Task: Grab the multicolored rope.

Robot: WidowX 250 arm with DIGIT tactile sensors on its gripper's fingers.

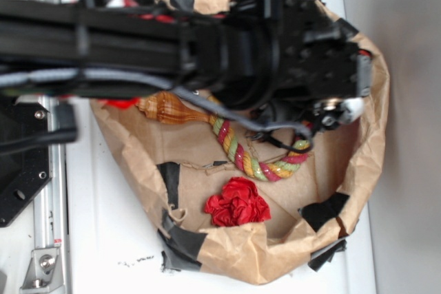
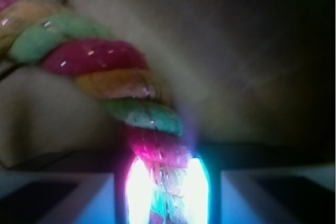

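Brown paper, crumpled and patched with black tape (image 1: pixel 180 240), forms the open bag (image 1: pixel 368 149) where a black robot arm (image 1: pixel 124 39) reaches across from the left of the exterior view. No brand, label or readable writing shows in either picture.

Inside the bag, the multicolored rope (image 1: pixel 242 153), twisted from red, yellow and light green strands, curves from beneath the arm down and to the right, its far end rising under the tool (image 1: pixel 324 116) at the arm's tip. In the exterior view the arm's bulk hides the fingers, so the hold cannot be judged from there.

The wrist view tells more: the rope (image 2: pixel 126 85) runs from the upper left down to the bottom centre, where its end sits squeezed between two brightly lit fingers (image 2: pixel 137 192), touching both. The tool (image 2: pixel 167 198) is closed on the rope's end, and the strands there are washed out by glare.

A brown striped seashell (image 1: pixel 169 109) lies just beside the rope's upper-left end, partly under the arm. A red fabric rose (image 1: pixel 238 203) rests on the bag's floor below the rope, apart from it. The bag stands on a white tabletop (image 1: pixel 110 218), with a metal rail (image 1: pixel 48 239) along the left edge.
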